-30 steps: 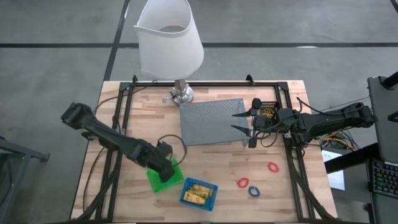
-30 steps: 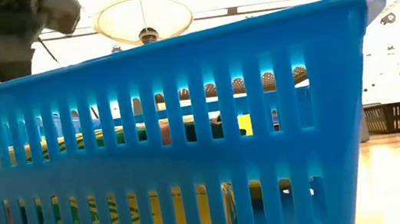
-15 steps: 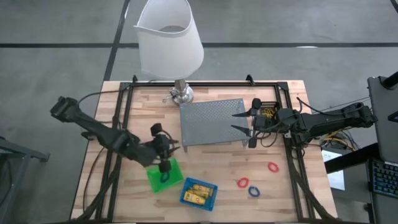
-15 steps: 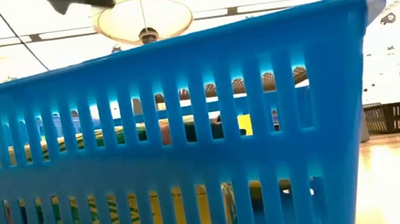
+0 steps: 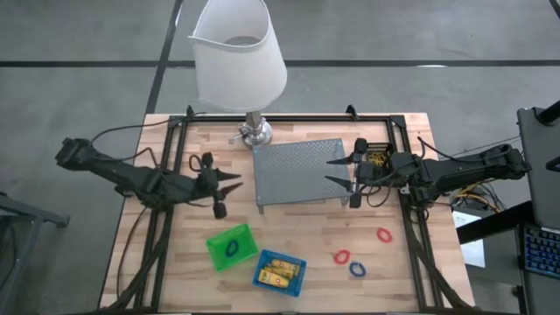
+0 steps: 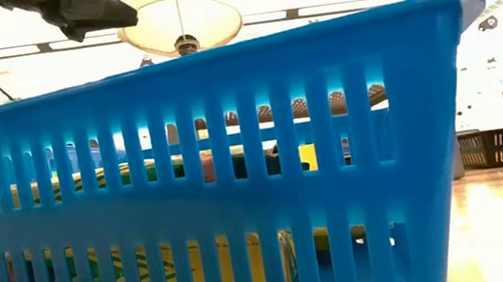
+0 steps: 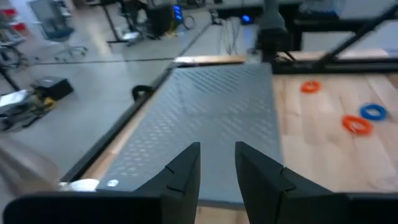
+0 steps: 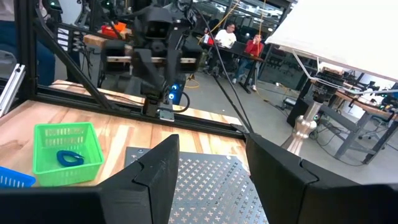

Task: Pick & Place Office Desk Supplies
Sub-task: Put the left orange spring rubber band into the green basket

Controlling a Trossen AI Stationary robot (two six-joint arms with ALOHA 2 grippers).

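Observation:
My left gripper point(image 5: 226, 188) is open and empty, held level above the table between the green bin and the lamp base; it also shows in the low view point(image 6: 78, 8) and, in its own wrist view point(image 7: 217, 171), faces the grey mesh tray. The green bin point(image 5: 230, 248) holds a blue loop point(image 8: 68, 157). The blue bin point(image 5: 280, 271) holds yellow sticks. Two red loops point(image 5: 383, 234) point(image 5: 341, 256) and a blue loop point(image 5: 357, 269) lie on the table. My right gripper point(image 5: 332, 172) is open and empty over the tray's right edge, next to the black bin point(image 5: 376, 157) with yellow rubber bands.
The grey mesh tray point(image 5: 299, 171) lies between the two grippers. The white-shaded lamp point(image 5: 238, 52) stands at the far edge on its metal base point(image 5: 255, 133). A black frame point(image 5: 175, 175) runs along the table's sides. In the low view the blue bin point(image 6: 235, 163) fills the picture.
My left gripper has risen out of the green bin and gone toward the table's far edge, turning level with its fingers toward the mesh tray. The blue loop now shows lying in the green bin. My right gripper has kept still.

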